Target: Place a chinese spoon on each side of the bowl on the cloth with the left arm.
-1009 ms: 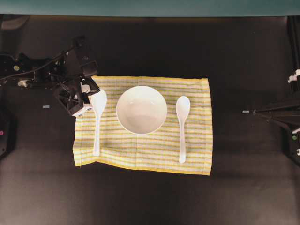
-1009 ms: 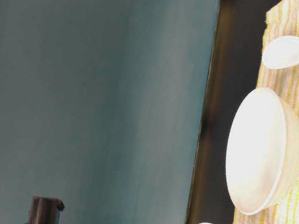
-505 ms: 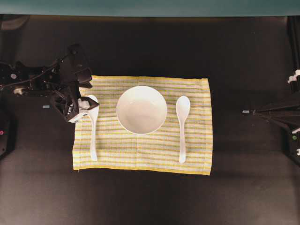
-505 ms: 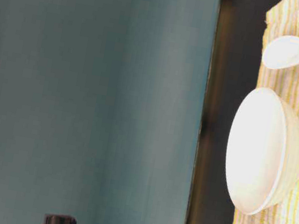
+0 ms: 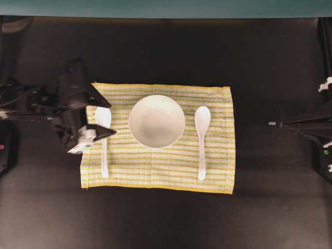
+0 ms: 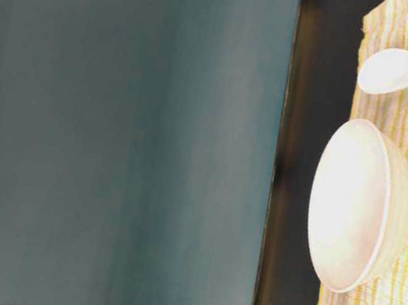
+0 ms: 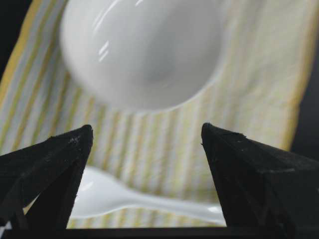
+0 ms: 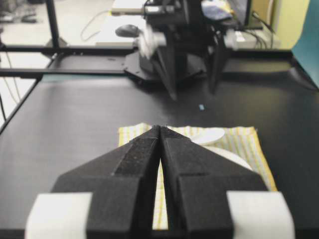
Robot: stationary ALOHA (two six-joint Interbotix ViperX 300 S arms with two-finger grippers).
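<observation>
The white bowl (image 5: 156,121) sits in the middle of the yellow-striped cloth (image 5: 155,179). One white chinese spoon (image 5: 102,148) lies left of the bowl and another (image 5: 201,142) lies right of it, handles toward the front edge. My left gripper (image 5: 111,119) hangs open over the left spoon's head, holding nothing. In the left wrist view the gripper (image 7: 147,128) spreads wide, with the spoon (image 7: 114,194) lying free on the cloth (image 7: 239,99) below the bowl (image 7: 144,50). The right gripper (image 8: 160,128) is shut and empty, far off the cloth (image 8: 129,134).
The black table (image 5: 166,223) surrounds the cloth, with a teal wall (image 5: 166,8) at the back. The right arm (image 5: 311,127) rests at the table's right edge. In the table-level view the bowl (image 6: 359,206) stands between the two spoon heads (image 6: 394,68).
The left gripper opened and let go of the left spoon, which now lies flat on the cloth. The gripper has risen a little and moved slightly toward the front. The right arm has not moved.
</observation>
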